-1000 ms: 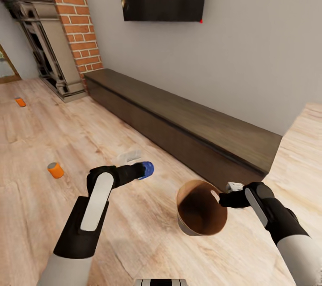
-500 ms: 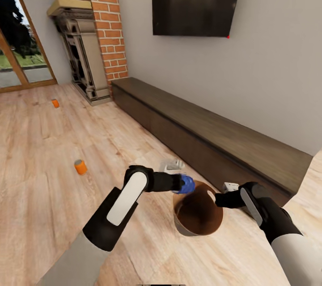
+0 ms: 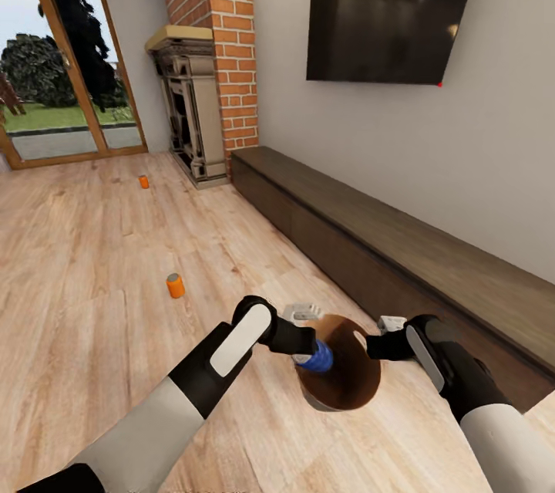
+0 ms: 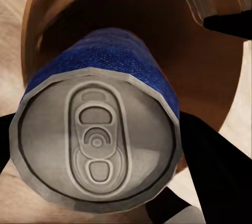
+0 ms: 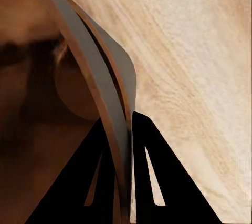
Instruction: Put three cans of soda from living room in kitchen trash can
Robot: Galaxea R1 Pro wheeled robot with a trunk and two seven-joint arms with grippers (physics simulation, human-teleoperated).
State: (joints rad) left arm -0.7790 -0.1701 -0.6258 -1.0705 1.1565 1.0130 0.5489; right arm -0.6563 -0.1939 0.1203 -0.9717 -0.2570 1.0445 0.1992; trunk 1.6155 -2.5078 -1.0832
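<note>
My left gripper [image 3: 308,350] is shut on the blue soda can [image 3: 316,359], holding it over the open mouth of the trash can [image 3: 351,385]. In the left wrist view the blue soda can [image 4: 100,129] fills the middle, its silver top facing the camera, with the bin's copper-brown inside [image 4: 210,66] behind it. My right gripper [image 3: 371,345] is shut on the trash can's rim [image 5: 113,129], one finger inside and one outside, holding the bin tilted above the floor. Two orange soda cans stand on the wood floor: one near [image 3: 176,285], one far [image 3: 143,181] by the fireplace.
A long dark low cabinet [image 3: 432,269] runs along the right wall under a wall-mounted TV [image 3: 385,11]. The red-brick fireplace [image 3: 196,107] stands at the back beside a glass door [image 3: 69,76]. Wood-plank floor [image 3: 85,261] stretches to the left.
The view has shifted as the robot turned. My left gripper carried the blue can rightward, from beside the bin to over its mouth. The right gripper kept its hold on the rim.
</note>
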